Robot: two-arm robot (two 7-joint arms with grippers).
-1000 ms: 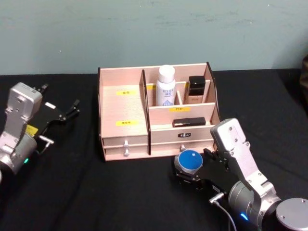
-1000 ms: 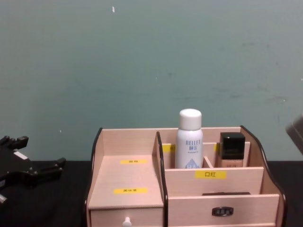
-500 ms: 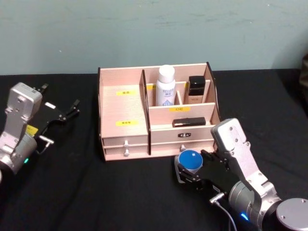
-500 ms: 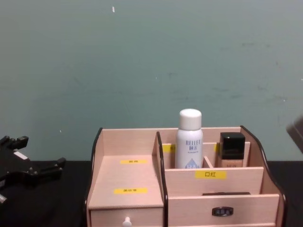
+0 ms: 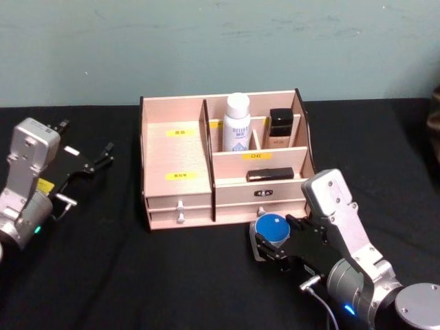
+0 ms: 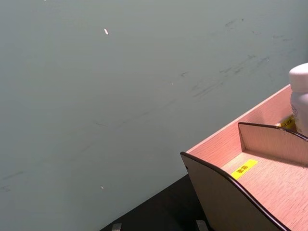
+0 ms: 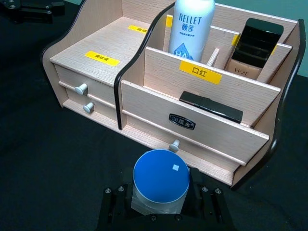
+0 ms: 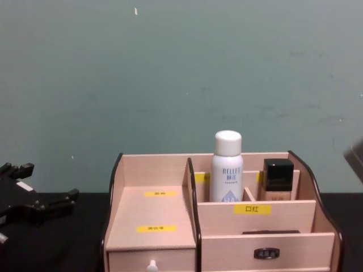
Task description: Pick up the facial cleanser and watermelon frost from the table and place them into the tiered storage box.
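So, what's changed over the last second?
The right gripper has just shut on the squat frosted glass jar with a round blue lid. The tall white cylindrical bottle, already in a back compartment, and the open left gripper have not moved.

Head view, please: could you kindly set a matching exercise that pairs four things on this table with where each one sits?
Things:
1. tall white cylindrical facial cleanser bottle
2. squat frosted glass watermelon frost jar, blue lid
3. small beige bottle, square black cap
4. left gripper

Places:
A. open, left of the light wooden tiered storage box
B. rear right compartment
C. rear compartment beside the tall dark-edged divider
D. clamped in the right gripper, before the drawers

Pairs: 1-C, 2-D, 3-B, 4-A
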